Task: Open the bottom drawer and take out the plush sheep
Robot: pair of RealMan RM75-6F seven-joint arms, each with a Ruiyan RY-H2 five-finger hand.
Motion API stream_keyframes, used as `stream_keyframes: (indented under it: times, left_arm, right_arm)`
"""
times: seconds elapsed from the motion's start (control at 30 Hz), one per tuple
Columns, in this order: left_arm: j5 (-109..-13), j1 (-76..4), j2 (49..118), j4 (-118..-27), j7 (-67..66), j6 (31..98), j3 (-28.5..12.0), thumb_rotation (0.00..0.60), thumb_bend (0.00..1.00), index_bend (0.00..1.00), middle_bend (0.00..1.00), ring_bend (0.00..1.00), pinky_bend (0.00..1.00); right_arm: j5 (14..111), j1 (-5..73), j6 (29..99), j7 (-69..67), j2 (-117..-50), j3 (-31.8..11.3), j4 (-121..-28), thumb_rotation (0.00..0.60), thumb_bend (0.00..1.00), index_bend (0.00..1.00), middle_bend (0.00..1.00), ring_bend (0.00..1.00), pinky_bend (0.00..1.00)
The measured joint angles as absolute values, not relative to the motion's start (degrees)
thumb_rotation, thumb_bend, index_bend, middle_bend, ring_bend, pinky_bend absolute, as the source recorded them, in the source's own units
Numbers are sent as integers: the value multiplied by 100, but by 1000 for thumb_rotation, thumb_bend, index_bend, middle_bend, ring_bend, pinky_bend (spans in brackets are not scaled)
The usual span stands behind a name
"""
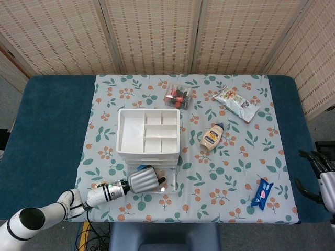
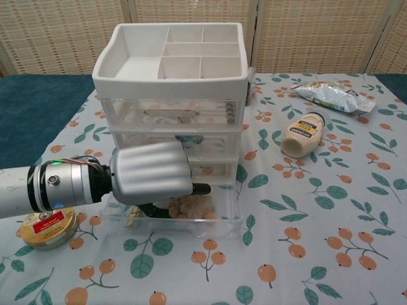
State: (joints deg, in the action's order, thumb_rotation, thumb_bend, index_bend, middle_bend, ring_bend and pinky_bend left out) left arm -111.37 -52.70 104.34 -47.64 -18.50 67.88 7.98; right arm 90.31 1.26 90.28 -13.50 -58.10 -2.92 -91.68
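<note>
The white drawer unit (image 1: 148,138) (image 2: 170,63) stands mid-table with its clear bottom drawer (image 2: 191,226) pulled out toward me. A tan plush sheep (image 2: 194,207) (image 1: 160,173) lies inside that drawer, partly covered. My left hand (image 1: 142,180) (image 2: 149,175) reaches into the drawer from the left, over the sheep. A finger sticks out to the right above the sheep, and the thumb dips down into the drawer on the sheep's left. The sheep rests on the drawer floor. My right hand (image 1: 320,166) hangs at the table's right edge, fingers apart and empty.
A round tin (image 2: 48,225) sits left of the drawer, beneath my left forearm. A mayonnaise bottle (image 1: 211,137) (image 2: 303,136) lies right of the unit, a snack bag (image 1: 236,102) (image 2: 331,95) behind it, and a blue packet (image 1: 262,193) sits near the front right. A clear box (image 1: 177,96) stands behind the unit.
</note>
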Motion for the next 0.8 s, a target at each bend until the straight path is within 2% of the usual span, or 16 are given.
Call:
stream_keyframes:
  times: [0.4,0.8]
  left_arm:
    - [-11096,-5257,10437,-4792,-1753,6842,820,600,214,464,1000,1000,1000]
    - [-11062,-5221,10433,-4818,-1732,6864,837,600,214,500,1000,1000,1000]
  right_arm:
    - [9022,138,9009,-1327,-5813,-299,-9181,600,371,117,241,177,252]
    - [9034,162,8983,-1281,-5816,-302,-9219,600,372,117,242,177,252]
